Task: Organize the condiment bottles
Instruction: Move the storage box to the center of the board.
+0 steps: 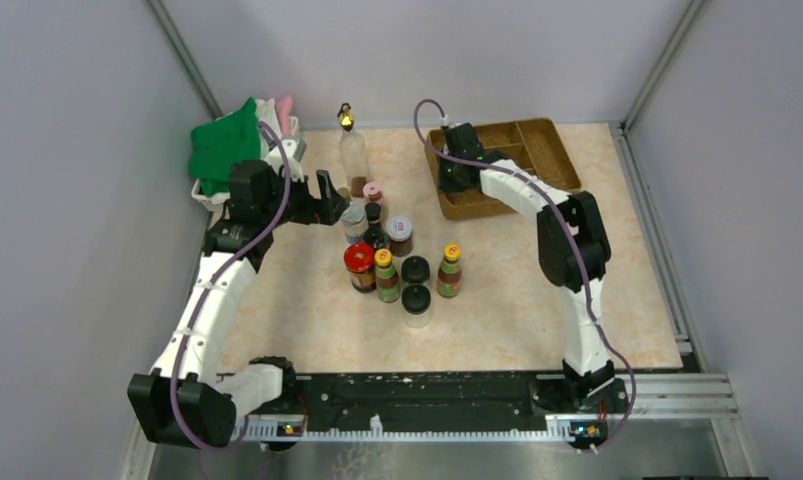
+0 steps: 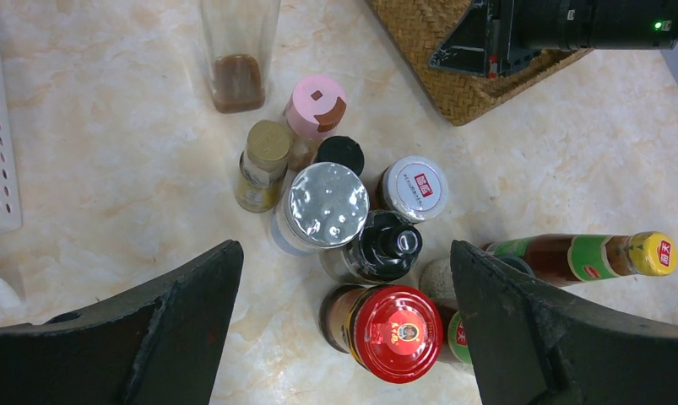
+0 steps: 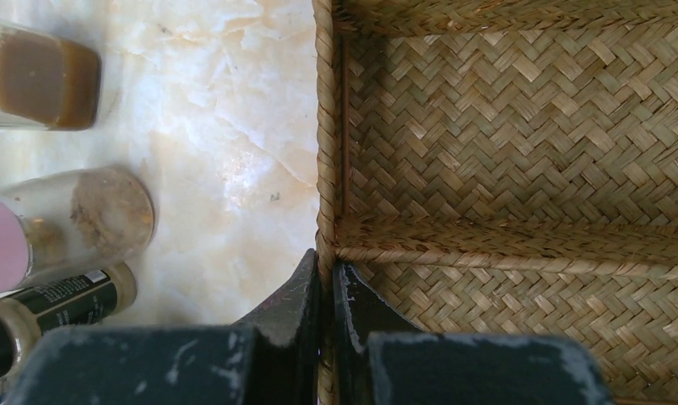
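The bottles (image 1: pixel 388 280) stand upright in a tight cluster on the table (image 1: pixel 517 300), mid-table and to the left of the tray (image 1: pixel 539 150), apart from it. The tall bottle (image 1: pixel 353 150) is at the far end of the cluster, with the pink-capped jar (image 1: pixel 374 190) just in front of it. The silver-capped jar (image 1: pixel 354 215) and the white-capped jar (image 1: pixel 400 228) come next. Nearest the arms are the red-capped jar (image 1: pixel 359 258), two yellow-capped bottles (image 1: pixel 384 258) (image 1: pixel 451 255) and two black-capped jars (image 1: pixel 415 268) (image 1: pixel 416 297).

The left gripper (image 1: pixel 319 200) hangs at the left side of the cluster with its jaws spread wide, holding nothing; its wrist view looks down on the caps between the two fingers.

The right gripper (image 3: pixel 325 283) is closed on the left wall of the tray, one finger outside the woven rim and one inside, where a divider meets the wall.

A basket (image 1: pixel 209 195) with a green cloth (image 1: pixel 222 150) sits at the far left
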Controlling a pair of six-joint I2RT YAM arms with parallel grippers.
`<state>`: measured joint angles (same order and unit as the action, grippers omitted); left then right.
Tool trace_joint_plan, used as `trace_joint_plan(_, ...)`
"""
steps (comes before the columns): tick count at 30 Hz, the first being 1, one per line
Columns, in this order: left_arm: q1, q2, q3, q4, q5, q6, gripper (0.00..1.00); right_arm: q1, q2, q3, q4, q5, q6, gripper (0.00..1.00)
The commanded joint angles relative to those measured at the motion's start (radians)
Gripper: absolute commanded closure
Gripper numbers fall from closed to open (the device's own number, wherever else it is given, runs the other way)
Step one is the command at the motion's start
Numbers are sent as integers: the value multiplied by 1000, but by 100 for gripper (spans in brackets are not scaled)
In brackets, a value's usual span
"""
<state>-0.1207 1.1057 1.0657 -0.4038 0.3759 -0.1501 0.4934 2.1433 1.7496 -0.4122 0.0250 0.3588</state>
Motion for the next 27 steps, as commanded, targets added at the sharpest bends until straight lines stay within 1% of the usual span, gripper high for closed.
trace_joint_plan(1,-2,-23,8,26,1,15,1,23,21,67,33,-17,-16,100)
trace_joint_plan(7,-2,-26,10,23,1,18,1,25,-2,14,0,12,-93,100)
trace_joint_plan(13,-2,-29,8,24,4,18,1,25,-81,-144,-5,62,-182,100)
trace_joint_plan(18,-2,-33,5,25,7,9,1,24,-139,-257,33,3,-226,100)
trace_joint_plan(22,-2,-37,10,20,6,9,1,28,-164,-288,28,-11,-266,100)
trace_joint_plan(25,-2,-38,11,19,8,9,1,40,-181,-304,9,11,-294,100)
trace_joint_plan(26,-2,-37,11,19,8,9,1,46,-191,-310,3,21,-301,98)
trace_joint_plan(27,-2,-37,10,19,9,9,1,49,-203,-318,1,30,-306,88)
